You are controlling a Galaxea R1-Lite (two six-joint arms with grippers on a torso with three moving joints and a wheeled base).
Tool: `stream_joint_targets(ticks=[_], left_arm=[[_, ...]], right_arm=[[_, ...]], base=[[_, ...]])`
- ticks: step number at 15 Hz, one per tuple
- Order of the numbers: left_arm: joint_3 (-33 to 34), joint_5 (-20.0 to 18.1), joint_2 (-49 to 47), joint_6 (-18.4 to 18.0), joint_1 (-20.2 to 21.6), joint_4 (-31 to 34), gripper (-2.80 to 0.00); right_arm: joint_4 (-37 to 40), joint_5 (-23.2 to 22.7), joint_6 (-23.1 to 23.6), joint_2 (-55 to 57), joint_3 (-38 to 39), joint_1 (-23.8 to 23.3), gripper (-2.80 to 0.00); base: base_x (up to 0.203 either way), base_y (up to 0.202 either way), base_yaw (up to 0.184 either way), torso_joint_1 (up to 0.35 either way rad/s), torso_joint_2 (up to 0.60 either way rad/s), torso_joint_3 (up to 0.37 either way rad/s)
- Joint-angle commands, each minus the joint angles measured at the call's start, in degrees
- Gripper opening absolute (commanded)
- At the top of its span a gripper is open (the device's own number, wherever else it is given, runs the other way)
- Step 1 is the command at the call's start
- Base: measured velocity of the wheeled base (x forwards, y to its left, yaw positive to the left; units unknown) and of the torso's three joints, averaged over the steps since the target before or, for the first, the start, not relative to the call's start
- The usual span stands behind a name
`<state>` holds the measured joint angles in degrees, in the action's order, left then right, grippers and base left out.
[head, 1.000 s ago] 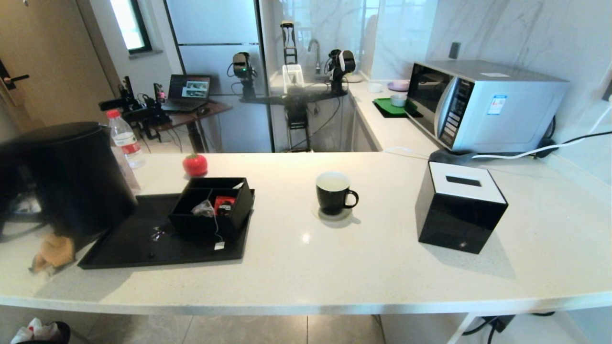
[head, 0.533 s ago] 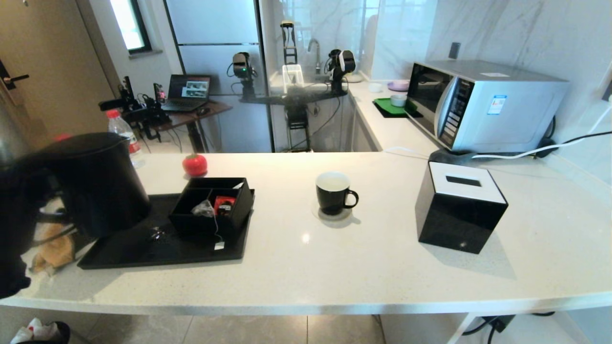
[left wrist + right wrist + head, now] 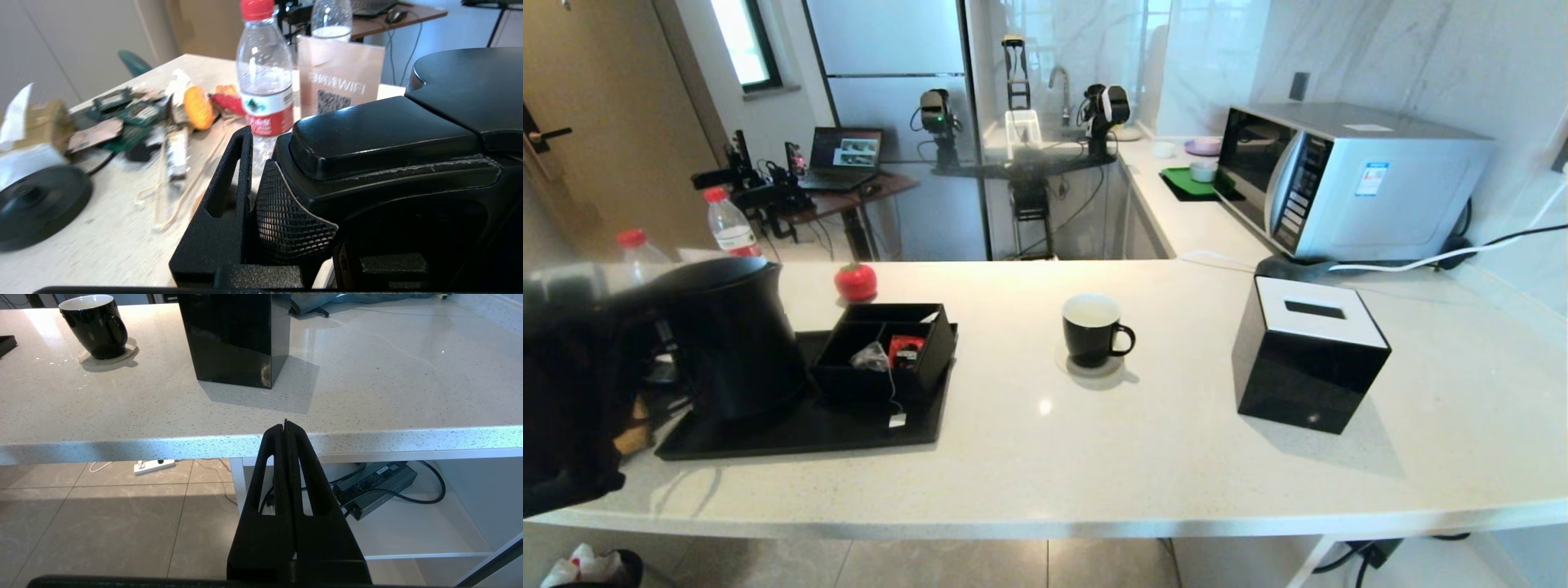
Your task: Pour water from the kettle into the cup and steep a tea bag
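- Since a second ago your kettle (image 3: 731,335) has travelled from the left edge of the counter toward the cup, and it now sits over the near-left part of the black tray (image 3: 849,429), upright, right beside the divided black box (image 3: 886,343).
- Your left gripper (image 3: 286,196) is clamped on the kettle's handle; in the left wrist view one finger (image 3: 222,220) stands just outside the handle with its mesh pad pressed against it.
- Ahead of that gripper, beyond the kettle, you have the cup (image 3: 1093,329) on its coaster, well apart from the spout, with its handle turned away from the kettle.
- Between kettle and cup, look in the box's front compartment: the tea bag (image 3: 872,356) lies there, and its string runs over the box wall to the tag on the tray.
- Behind the gripper stand two red-capped bottles (image 3: 264,77).
- Your right gripper (image 3: 286,424) is parked below the counter's front edge, fingers pressed together, holding nothing.
- Past it sits the black tissue box (image 3: 235,335).
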<state>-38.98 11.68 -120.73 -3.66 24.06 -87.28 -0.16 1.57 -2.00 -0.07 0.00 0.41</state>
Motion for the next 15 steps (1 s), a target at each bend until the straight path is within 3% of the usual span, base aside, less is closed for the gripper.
stream_joint_targets(ticks=[1,5,15], left_arm=[[-3.18,0.1,-3.64,-0.03,-0.2,-2.1,-2.8],[-7.28,0.14,-6.31,0.1,-1.45,-2.19,-2.8],[-5.61,0.19,-6.64,0.7,-2.36,-2.67,-2.8]], right_arm=[[-0.02,0.01,-0.02,0.07,0.0,0.02,-2.8],[-0.02,0.01,-0.02,0.07,0.0,0.02,-2.8],[-0.02,0.01,-0.02,0.07,0.0,0.02,-2.8]], base=[[0.0,0.0,0.0,0.0,0.0,0.0],[0.0,0.0,0.0,0.0,0.0,0.0],[0.0,0.0,0.0,0.0,0.0,0.0]])
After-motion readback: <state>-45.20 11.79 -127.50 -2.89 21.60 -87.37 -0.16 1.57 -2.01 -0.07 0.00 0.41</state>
